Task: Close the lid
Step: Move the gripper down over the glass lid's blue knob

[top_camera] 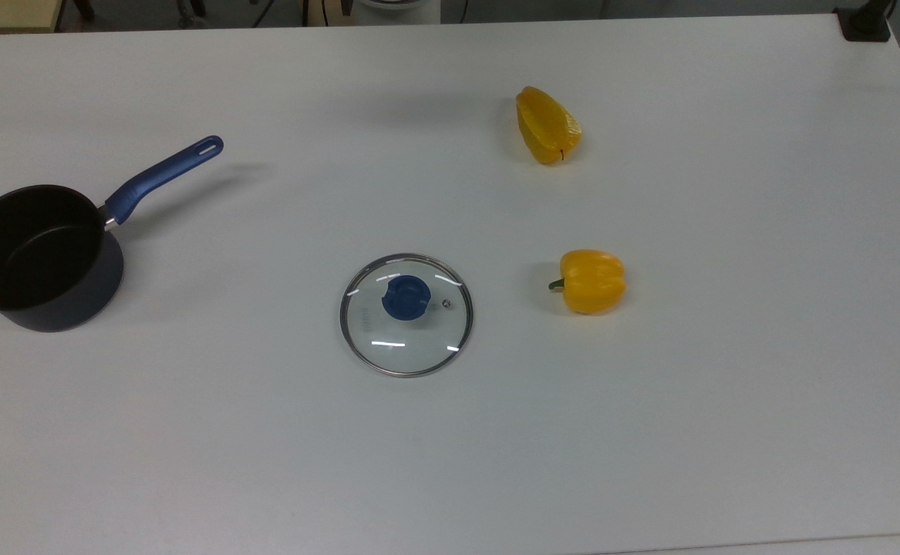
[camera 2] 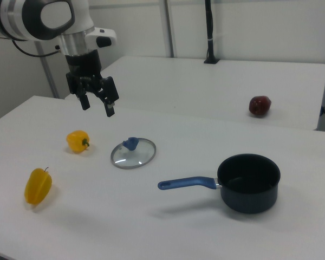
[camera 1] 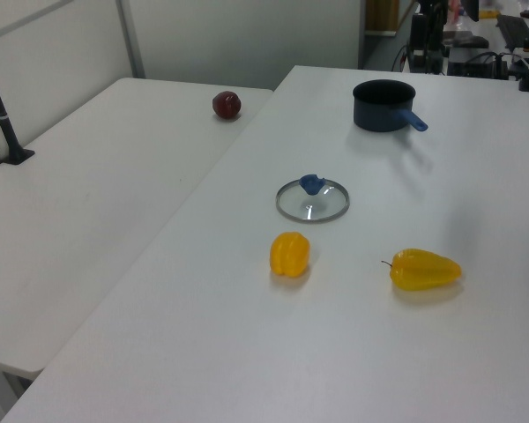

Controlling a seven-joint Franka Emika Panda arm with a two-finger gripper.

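You have bare white table (top_camera: 264, 447) all around the lid (top_camera: 406, 314), which lies flat mid-table, knob up, well apart from the saucepan (top_camera: 33, 258) at the top view's left edge, whose rim just touches the frame. Two yellow peppers (top_camera: 591, 280) sit to the top view's right. The gripper (camera 2: 97, 104) hangs above the table, jaws spread, pointing down

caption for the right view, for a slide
Open gripper off to one side of glass lid lying apart from saucepan.
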